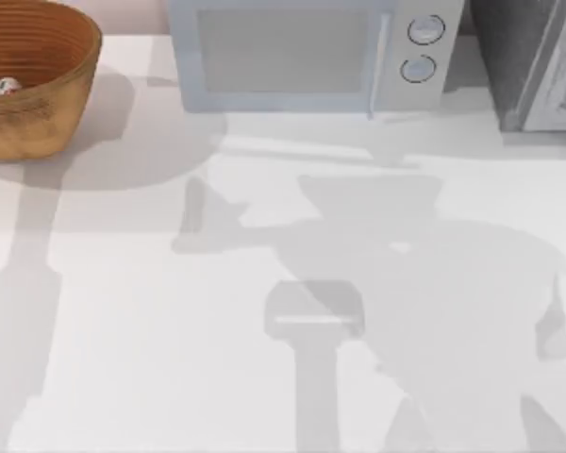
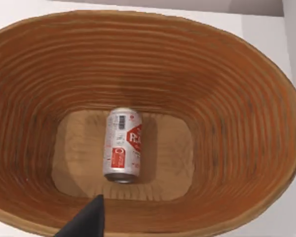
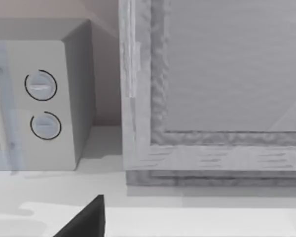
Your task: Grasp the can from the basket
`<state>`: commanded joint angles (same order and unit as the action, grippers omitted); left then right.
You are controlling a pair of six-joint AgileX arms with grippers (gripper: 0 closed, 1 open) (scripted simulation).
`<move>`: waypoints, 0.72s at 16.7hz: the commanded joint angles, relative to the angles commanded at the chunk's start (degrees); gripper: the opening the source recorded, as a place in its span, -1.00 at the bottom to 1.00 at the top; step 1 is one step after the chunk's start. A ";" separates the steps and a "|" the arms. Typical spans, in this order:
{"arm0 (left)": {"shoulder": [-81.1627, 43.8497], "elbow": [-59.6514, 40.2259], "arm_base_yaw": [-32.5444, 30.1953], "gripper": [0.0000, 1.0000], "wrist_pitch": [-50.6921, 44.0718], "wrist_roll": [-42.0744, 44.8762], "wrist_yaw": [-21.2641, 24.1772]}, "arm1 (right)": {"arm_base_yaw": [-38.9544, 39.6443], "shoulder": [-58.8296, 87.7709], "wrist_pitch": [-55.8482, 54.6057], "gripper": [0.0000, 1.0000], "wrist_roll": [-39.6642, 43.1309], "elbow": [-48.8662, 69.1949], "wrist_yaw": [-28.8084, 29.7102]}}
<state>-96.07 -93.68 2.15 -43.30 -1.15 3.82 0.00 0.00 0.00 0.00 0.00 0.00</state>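
The basket [image 1: 38, 113] stands at the table's far left corner, orange-brown and ribbed inside, tan outside. In it lies the can [image 1: 7, 87], a small pale spot from above. In the left wrist view the can [image 2: 122, 144] rests on its side on the flat floor of the basket [image 2: 237, 123]; its label is white with red markings and its metal end faces the camera. A dark part of my left gripper [image 2: 88, 220] hangs above the basket, apart from the can. A dark part of my right gripper [image 3: 87, 219] shows in the right wrist view, facing the appliances.
A pale grey microwave [image 1: 302, 52] with two round knobs [image 3: 41, 85] stands along the back edge. A grey textured cabinet [image 1: 538, 61] stands at the back right. The white table [image 1: 151, 340] carries the arms' shadows.
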 joint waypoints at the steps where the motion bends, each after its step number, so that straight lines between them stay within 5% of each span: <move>1: -5.17 -5.42 0.16 1.00 -2.86 0.26 0.17 | 0.00 0.00 0.00 1.00 0.00 0.00 0.00; 12: -48.34 -53.52 2.44 1.00 -29.85 4.63 1.32 | 0.00 0.00 0.00 1.00 0.00 0.00 0.00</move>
<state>-144.41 -147.20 4.59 -73.15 3.48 5.14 0.00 0.00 0.00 0.00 0.00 0.00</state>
